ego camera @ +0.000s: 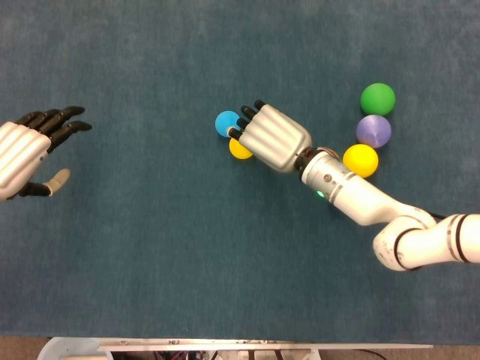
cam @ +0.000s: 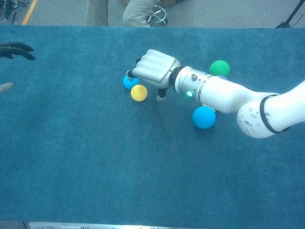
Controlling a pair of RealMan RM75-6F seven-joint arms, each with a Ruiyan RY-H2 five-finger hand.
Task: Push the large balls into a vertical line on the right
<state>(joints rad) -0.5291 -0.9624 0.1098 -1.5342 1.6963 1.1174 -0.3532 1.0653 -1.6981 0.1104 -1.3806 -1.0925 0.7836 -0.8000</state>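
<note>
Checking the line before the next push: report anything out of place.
The large blue ball sits left of the line formed by the green ball, purple ball and large yellow ball.

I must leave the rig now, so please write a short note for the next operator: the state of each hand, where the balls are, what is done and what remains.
Left hand: open, holding nothing, at the far left edge.
Right hand: reached to the table centre, over the small blue ball and small yellow ball, holding nothing.
Done: green ball, purple ball and large yellow ball stand in a near-vertical row on the right.
Left: the large blue ball sits lower and slightly left of that row, hidden under the right arm in the head view. Judging by this, nudge it into line.
</note>
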